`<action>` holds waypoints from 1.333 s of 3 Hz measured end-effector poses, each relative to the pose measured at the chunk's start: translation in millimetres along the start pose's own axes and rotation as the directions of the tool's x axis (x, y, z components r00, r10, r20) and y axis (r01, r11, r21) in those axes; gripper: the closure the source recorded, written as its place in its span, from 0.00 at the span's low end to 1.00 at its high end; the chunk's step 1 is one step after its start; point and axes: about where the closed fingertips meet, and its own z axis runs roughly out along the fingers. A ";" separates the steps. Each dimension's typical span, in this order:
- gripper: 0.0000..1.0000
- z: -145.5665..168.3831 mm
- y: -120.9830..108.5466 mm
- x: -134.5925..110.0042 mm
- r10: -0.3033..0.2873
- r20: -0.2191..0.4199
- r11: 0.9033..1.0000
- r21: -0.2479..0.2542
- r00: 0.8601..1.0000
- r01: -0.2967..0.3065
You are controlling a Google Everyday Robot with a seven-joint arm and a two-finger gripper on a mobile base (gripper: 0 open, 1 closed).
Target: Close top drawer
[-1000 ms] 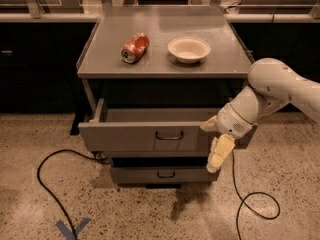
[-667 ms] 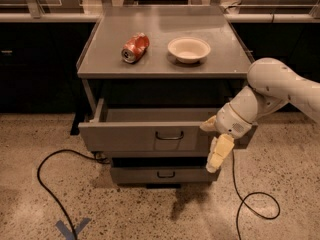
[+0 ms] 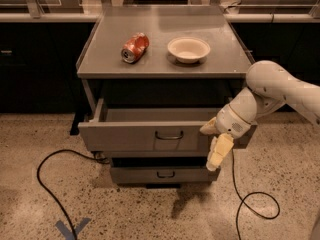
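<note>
gripper point(image 3: 216, 146): pale, pointing down, at the end of the white arm point(image 3: 280, 89) that enters from the right; it is spread open.
top drawer point(image 3: 130, 136): grey, pulled out of the cabinet, its front panel running left from the gripper; the gripper sits before the panel's right end, contact not clear.
loop handle point(image 3: 169, 135): dark, on the panel, just left of the gripper.
lower drawer point(image 3: 145, 175): narrower grey front, below and left of the gripper.
cabinet top point(image 3: 165, 66): above the gripper and behind it.
bowl point(image 3: 188, 49): pale, on the top, up and slightly left.
can point(image 3: 135, 47): red, crushed, on its side, left of the bowl.
cable point(image 3: 255, 204): black loop on the speckled floor, below and right of the gripper.
</note>
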 end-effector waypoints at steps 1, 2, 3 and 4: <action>0.00 -25.9 -38.0 -13.5 0.006 -0.037 0.999 0.046 0.999 -0.004; 0.00 -19.9 -34.3 -11.0 0.009 -0.030 0.999 0.040 1.000 -0.008; 0.00 -10.8 -28.9 -5.2 0.018 -0.010 0.999 0.030 1.000 -0.018; 0.00 -8.2 -36.5 0.5 0.031 0.016 0.999 0.027 0.999 -0.032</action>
